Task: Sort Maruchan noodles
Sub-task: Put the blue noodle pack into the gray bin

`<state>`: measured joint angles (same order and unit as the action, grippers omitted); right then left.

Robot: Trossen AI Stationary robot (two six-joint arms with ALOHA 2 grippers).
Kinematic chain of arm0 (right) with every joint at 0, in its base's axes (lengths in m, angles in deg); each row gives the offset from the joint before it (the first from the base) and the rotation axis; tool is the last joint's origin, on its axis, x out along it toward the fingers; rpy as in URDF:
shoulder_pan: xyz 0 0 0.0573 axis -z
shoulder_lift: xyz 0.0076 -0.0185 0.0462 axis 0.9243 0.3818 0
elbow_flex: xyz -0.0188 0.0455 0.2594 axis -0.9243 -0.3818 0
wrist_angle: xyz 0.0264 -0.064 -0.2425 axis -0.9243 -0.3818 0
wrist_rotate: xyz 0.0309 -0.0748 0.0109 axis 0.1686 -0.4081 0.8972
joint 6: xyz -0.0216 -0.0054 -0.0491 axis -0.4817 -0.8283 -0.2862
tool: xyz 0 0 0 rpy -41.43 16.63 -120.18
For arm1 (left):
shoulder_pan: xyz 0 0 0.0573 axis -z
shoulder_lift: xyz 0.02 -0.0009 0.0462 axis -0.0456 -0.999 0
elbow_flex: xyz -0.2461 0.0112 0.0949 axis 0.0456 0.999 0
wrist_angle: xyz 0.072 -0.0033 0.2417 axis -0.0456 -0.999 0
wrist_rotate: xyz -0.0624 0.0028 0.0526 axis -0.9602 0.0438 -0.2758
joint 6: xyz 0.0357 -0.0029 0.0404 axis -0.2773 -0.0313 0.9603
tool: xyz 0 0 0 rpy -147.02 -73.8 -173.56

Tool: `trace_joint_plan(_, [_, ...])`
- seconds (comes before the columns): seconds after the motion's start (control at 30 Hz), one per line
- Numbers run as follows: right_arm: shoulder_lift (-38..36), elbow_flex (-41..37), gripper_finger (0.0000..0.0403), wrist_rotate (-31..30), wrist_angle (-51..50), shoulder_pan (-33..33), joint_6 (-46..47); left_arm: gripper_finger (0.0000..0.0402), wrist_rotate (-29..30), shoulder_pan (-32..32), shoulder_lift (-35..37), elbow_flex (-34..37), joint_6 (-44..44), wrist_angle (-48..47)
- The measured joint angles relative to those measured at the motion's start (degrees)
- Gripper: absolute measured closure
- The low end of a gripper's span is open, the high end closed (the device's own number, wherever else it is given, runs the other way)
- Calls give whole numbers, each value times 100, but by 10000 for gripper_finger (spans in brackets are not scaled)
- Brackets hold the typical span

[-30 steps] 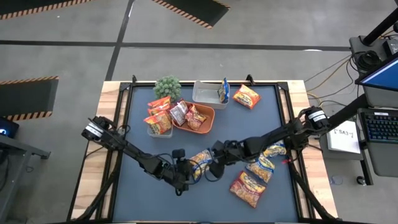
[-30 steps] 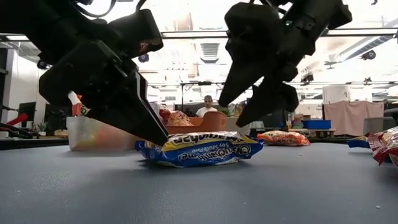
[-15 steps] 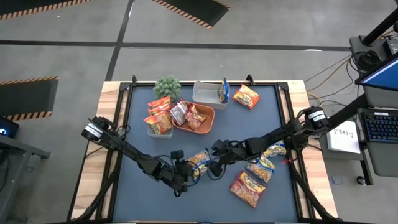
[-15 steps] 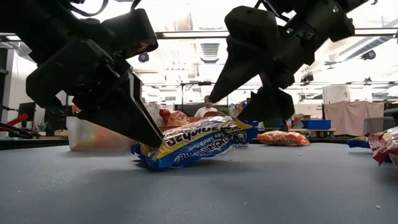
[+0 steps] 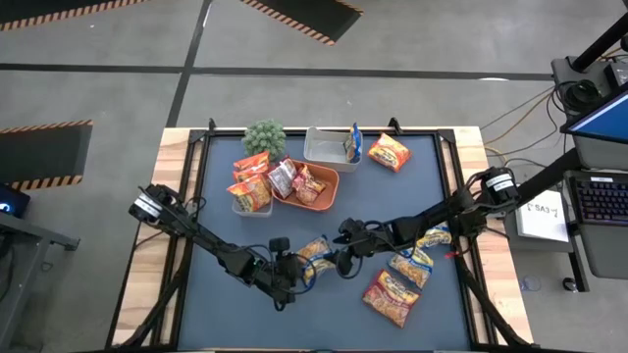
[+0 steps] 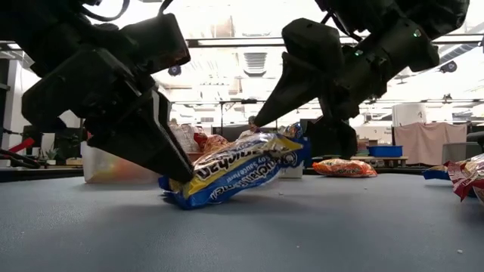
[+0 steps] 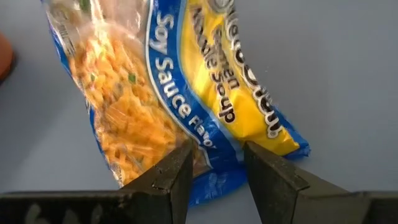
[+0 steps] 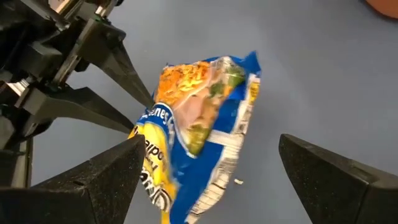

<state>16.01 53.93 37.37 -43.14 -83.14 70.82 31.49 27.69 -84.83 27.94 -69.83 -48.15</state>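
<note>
While the left hand [image 6: 178, 162] pinches the blue-and-yellow packet's [image 6: 238, 168] end, tilted off the counter [image 6: 318, 234], the right hand [image 8: 211, 180] stands spread wide. Handover underway, I judge; next, right clamps the raised end.

Hidden and cropped parts around the lifted packet

In the low view the left end effector [image 6: 178, 162] covers the near corner of the blue-and-yellow noodle packet [image 6: 238, 166], and both arms run off the top edge. The left wrist view crops that packet at the top, at 12 o'clock. In the high view, labels on the packets in the orange tray [image 5: 325, 194] are too small to read.
</note>
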Motion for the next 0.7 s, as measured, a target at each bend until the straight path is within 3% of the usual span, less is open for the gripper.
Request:
trace_joint_plan(0.43, [603,216,48,318,802,45,-172,274,26,4,-7,7,-31,-7])
trace_joint_plan(0.7, [603,302,110,316,792,40,-198,274,47,4,-6,11,-30,-3])
